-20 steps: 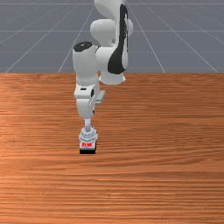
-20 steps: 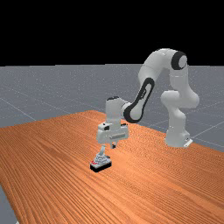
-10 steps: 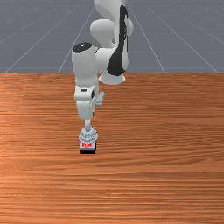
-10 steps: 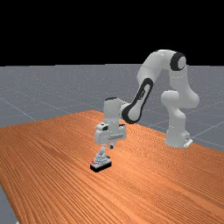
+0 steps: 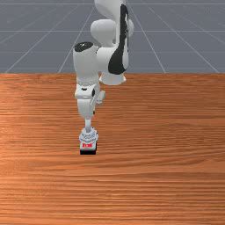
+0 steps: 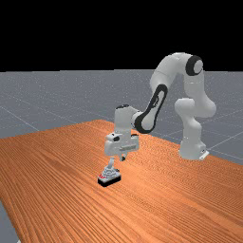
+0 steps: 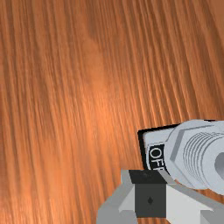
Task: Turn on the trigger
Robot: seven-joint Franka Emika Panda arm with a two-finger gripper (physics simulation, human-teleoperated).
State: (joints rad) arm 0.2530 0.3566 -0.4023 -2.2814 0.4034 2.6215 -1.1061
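Note:
In the front view the gripper (image 5: 93,114) hangs just behind and above the switch's pale lever (image 5: 88,125). The grey toggle switch (image 5: 88,136) has a black base and a red label (image 5: 87,145) on its near side. In the far view the gripper (image 6: 123,158) stands right of the lever tip (image 6: 111,162), with a small gap, its fingertips together. The wrist view has the gripper (image 7: 150,175) shut beside the switch (image 7: 188,153), whose OFF label (image 7: 156,157) is partly covered by the fingers.
The switch stands on the wooden table (image 5: 167,176). The arm's base (image 6: 192,149) is at the table's back edge, on the far view's right.
Half a second ago the hand was slightly farther to the far view's left; it has shifted back right, near its place of one second ago. The switch looks unmoved.

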